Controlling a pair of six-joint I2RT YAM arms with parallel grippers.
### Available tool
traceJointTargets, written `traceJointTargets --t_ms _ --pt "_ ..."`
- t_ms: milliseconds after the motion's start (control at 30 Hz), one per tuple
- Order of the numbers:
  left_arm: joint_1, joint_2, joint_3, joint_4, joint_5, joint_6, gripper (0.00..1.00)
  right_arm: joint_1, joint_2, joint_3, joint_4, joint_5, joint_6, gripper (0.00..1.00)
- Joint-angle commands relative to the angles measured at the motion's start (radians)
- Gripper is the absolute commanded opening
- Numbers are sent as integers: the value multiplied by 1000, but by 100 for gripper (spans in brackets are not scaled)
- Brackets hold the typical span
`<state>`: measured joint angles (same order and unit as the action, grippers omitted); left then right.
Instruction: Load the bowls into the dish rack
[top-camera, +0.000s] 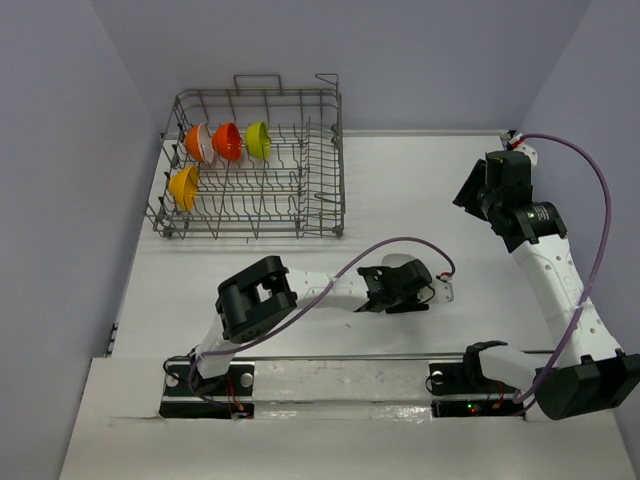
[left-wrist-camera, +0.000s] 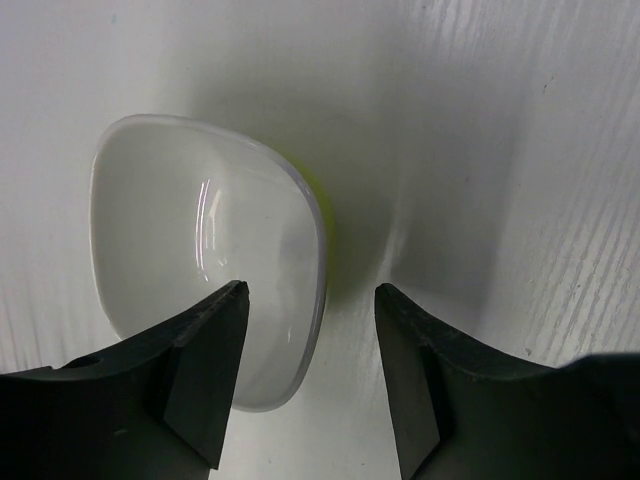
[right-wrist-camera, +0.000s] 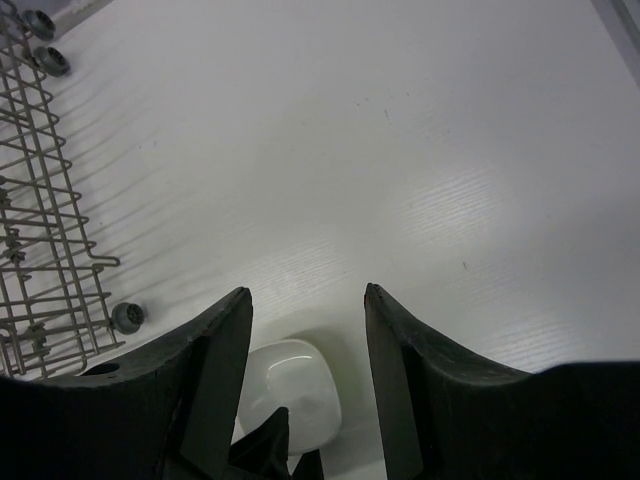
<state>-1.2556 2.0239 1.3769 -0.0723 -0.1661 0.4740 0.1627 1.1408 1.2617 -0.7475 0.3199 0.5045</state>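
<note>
My left gripper (left-wrist-camera: 310, 300) hangs jaws apart astride the rim of the small glossy white bowl (left-wrist-camera: 190, 250), one finger above its hollow, the other outside. I judge the bowl light, stiff, slick and breakable, so I should pinch the thin wall squarely. My right gripper (right-wrist-camera: 305, 300), also apart, holds nothing. No writing shows.

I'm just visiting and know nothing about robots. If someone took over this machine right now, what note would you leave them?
Left gripper: open, fingers straddling the rim of the white bowl on the table; not gripped yet.
Right gripper: open, empty, above the table.
Done: four bowls stand in the dish rack: orange-and-white, red-orange, lime green, yellow-orange.
To do: grip the white bowl and rack it.
</note>
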Motion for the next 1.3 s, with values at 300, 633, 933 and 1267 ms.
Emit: traceJointTargets --t_ms 300,633,933,1267 --pt "-8 -17 57 -11 -10 12 37 -9 -9 15 50 1 -20 54" --pt "-8 -120 134 -125 34 18 0 -9 -12 28 46 18 -23 54" --pt "30 -261 365 -400 344 -28 0 -19 -18 57 30 42 -20 54" --pt "731 -743 -84 607 1176 -798 0 -19 -29 62 13 2 -17 53"
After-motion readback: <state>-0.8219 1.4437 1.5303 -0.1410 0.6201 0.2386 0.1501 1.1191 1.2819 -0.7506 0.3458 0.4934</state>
